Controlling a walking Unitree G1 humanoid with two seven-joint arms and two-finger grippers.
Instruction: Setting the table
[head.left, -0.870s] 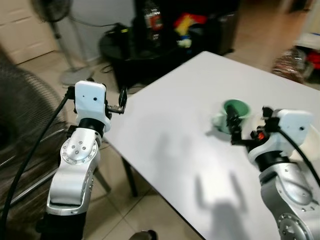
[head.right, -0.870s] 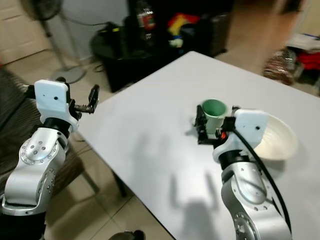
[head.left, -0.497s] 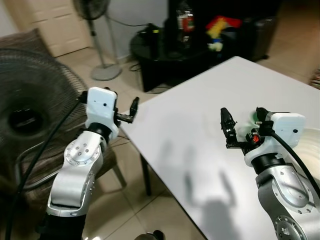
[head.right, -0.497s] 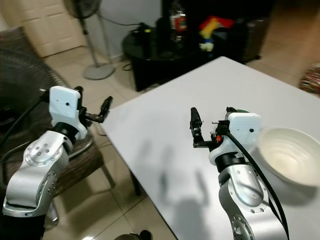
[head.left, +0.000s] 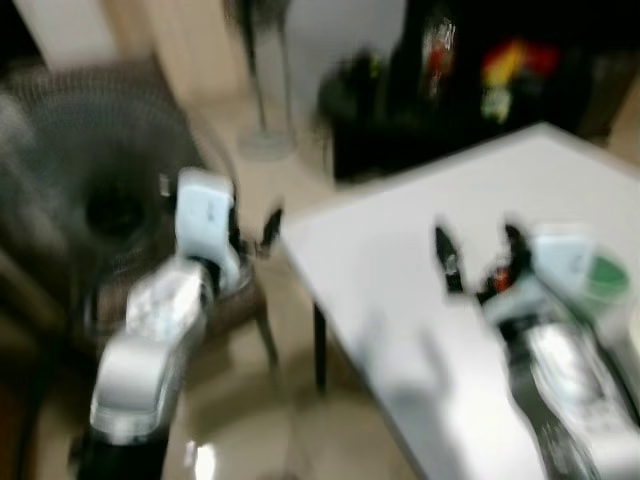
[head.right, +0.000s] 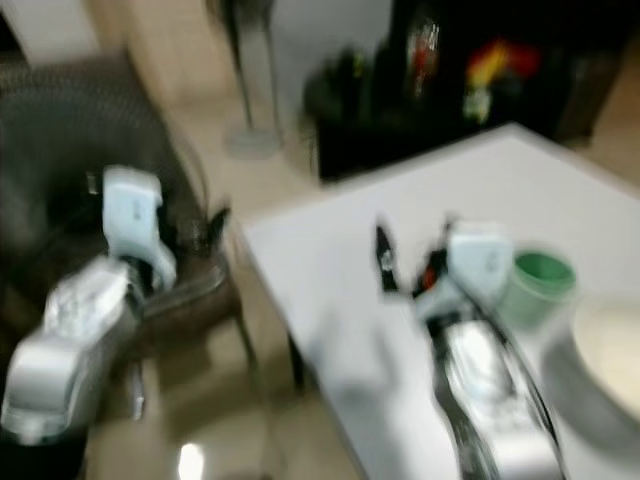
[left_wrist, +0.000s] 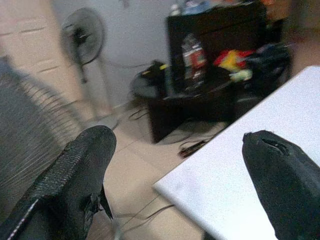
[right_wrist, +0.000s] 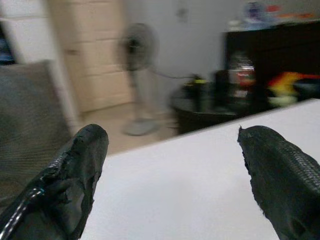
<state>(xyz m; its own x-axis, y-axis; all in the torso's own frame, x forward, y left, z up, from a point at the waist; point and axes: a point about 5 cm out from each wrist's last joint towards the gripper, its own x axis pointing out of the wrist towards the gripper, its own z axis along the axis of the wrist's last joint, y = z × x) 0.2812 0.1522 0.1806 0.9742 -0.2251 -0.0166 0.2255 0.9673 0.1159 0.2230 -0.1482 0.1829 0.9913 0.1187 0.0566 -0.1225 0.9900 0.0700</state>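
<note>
Both eye views are blurred by motion. A green cup (head.right: 540, 282) stands on the white table (head.left: 400, 240), just right of my right wrist. A white bowl (head.right: 612, 352) sits at the right edge, behind that arm. My right gripper (head.left: 478, 255) is held above the table left of the cup, open and holding nothing, with its fingers (right_wrist: 75, 170) wide apart. My left gripper (head.left: 271, 228) hovers off the table's left corner, also open and holding nothing, and its fingers (left_wrist: 75, 170) frame that corner.
A wicker chair (head.left: 90, 200) and a round fan stand close on the left beside my left arm. Behind the table are a standing fan (left_wrist: 82, 37) and a black cabinet (left_wrist: 215, 55) with bottles and toys. Tiled floor lies below the table edge.
The whole picture has shifted and blurred, so the camera has moved. The green cup, hidden behind my right wrist half a second ago, now shows to its right. Both grippers stay open.
</note>
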